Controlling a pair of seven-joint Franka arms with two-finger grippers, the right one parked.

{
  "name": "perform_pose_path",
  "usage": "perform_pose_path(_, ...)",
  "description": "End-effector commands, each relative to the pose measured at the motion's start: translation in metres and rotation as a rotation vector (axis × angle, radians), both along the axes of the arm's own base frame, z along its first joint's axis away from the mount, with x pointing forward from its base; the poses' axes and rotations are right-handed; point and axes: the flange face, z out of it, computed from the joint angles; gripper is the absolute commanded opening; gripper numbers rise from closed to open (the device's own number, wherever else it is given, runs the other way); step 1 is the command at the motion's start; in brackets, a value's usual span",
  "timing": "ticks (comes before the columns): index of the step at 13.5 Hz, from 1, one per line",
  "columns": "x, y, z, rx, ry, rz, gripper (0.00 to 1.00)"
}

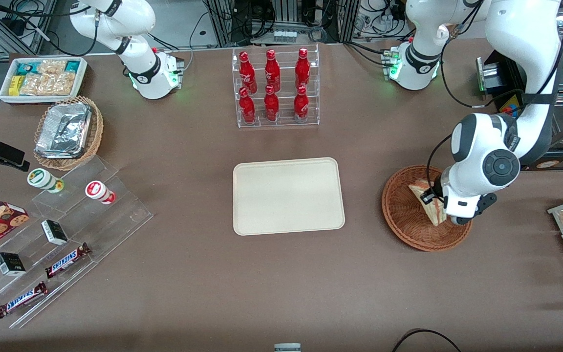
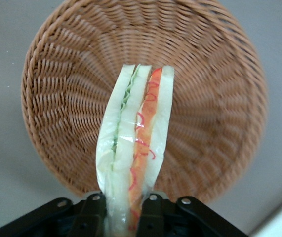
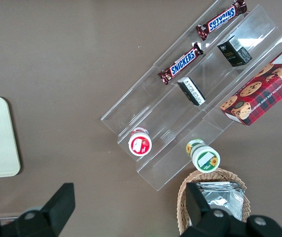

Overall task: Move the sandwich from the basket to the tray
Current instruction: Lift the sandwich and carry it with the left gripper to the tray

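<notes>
Brown table (image 1: 188, 293): tray (image 1: 289, 195), basket (image 1: 403, 215).

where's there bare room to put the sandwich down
The tray is bare all over, and open table lies between it and the basket, where the gripper pinches the sandwich. It is crowded on the clear stepped shelves toward the parked arm's end.

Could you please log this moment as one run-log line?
stage: grasp | gripper: shut on sandwich, over basket | tray: bare
</notes>
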Motion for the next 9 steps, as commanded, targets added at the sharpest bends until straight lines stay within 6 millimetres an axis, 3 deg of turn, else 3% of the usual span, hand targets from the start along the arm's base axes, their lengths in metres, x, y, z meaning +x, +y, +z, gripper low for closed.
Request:
perform_pose_path(1,-0.001,-0.053,0.017,0.008,0.024,-0.117,0.00)
perform_pose_path(2,-0.005,-0.071,0.017,-0.002,0.025,-0.181,0.00)
perform_pose_path(5,-0.031,-0.161,-0.001,-0.019,0.037,-0.334,0.00)
perform_pose_path(9,-0.026,-0.264,-0.019,-0.022,-0.004,-0.302,0.00)
